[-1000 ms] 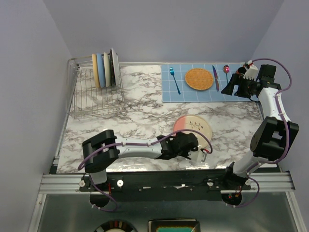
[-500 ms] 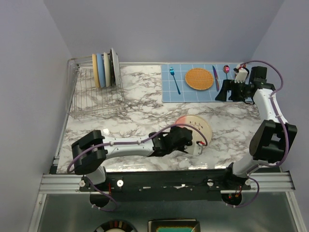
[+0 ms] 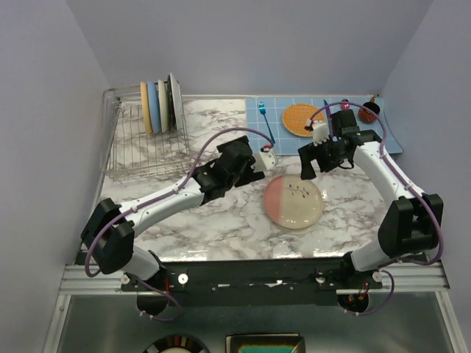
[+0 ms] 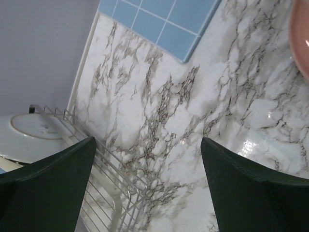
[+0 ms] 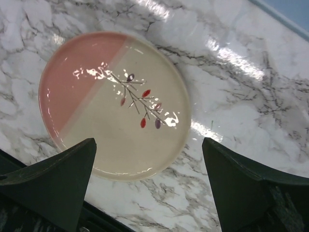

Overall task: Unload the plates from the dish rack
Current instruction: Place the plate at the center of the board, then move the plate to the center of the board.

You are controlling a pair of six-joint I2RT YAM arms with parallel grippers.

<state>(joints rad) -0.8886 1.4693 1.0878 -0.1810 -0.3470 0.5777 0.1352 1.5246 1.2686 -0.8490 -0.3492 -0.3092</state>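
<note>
Lying flat on table (image 3: 221, 220), pink/cream plate (image 3: 292, 201); L & R jaws both apart, empty

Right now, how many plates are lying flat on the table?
1. The pink and cream plate lies on the marble table, right of the middle. The other plates stand upright in the dish rack, back left; none seems hidden.

No readable text or labels anywhere.
</note>
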